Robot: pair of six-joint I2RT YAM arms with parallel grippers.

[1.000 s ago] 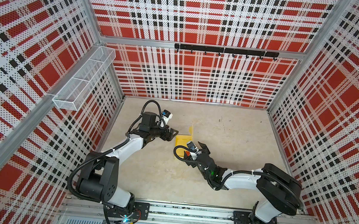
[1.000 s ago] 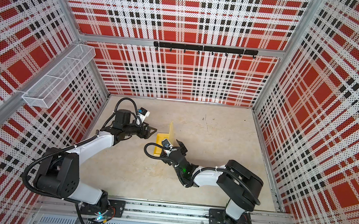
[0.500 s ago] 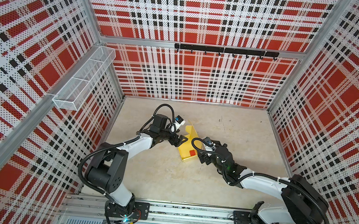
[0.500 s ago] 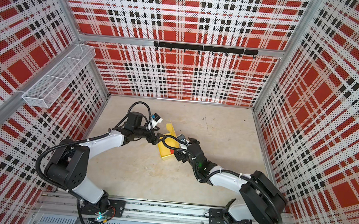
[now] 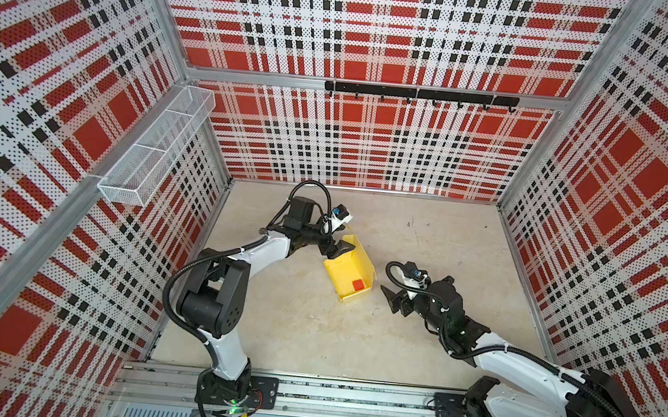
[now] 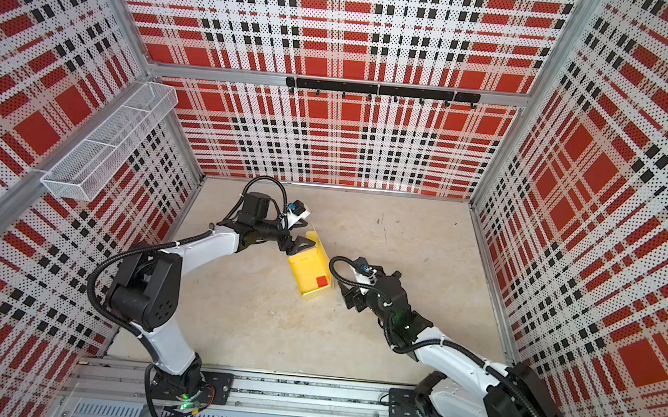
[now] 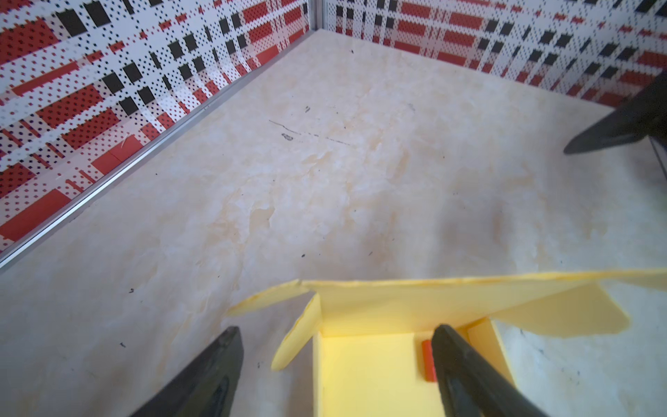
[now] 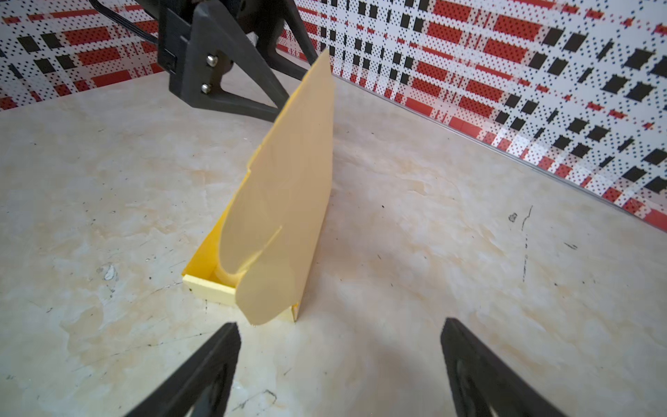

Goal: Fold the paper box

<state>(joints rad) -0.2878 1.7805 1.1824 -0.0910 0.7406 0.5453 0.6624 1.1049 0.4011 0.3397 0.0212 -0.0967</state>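
You have one paper box (image 5: pixel 349 271) near the middle of the table (image 5: pixel 303 340), lying aslant with its long axis running from 11 o'clock to 5 o'clock in both top views (image 6: pixel 311 272). It is a shallow yellow tray, open at the top, and one tall flap stands upright along its 2 o'clock side. One small red square (image 5: pixel 358 285) lies flat inside the tray, toward the 5 o'clock end.

Your left gripper (image 5: pixel 334 249) is at the box's 11 o'clock end. In the left wrist view its jaws (image 7: pixel 337 331) are spread wide and grip nothing. One finger is above the tray's 11 o'clock end, well short of the red square (image 7: pixel 428 361), and the other is outside the tray wall, over the bare table.

Your right gripper (image 5: pixel 392 301) is near the box at about 4 o'clock and apart from it, with jaws equally wide and empty. In the right wrist view (image 8: pixel 339 325) the upright flap faces this gripper and screens most of the tray (image 8: pixel 285 202), so only a low end wall and a strip of the inside show.

Around the table you have two arms, with one base at 7 o'clock and one at 5 o'clock. One white mesh basket (image 5: pixel 154 150) hangs on the wall at 10 o'clock. One black hook rail (image 5: pixel 420 94) runs along the back wall at 12 o'clock. All the walls are red, white and black plaid pegboard. A few dark scuffs (image 5: pixel 409 224) mark the table at about 1 o'clock.
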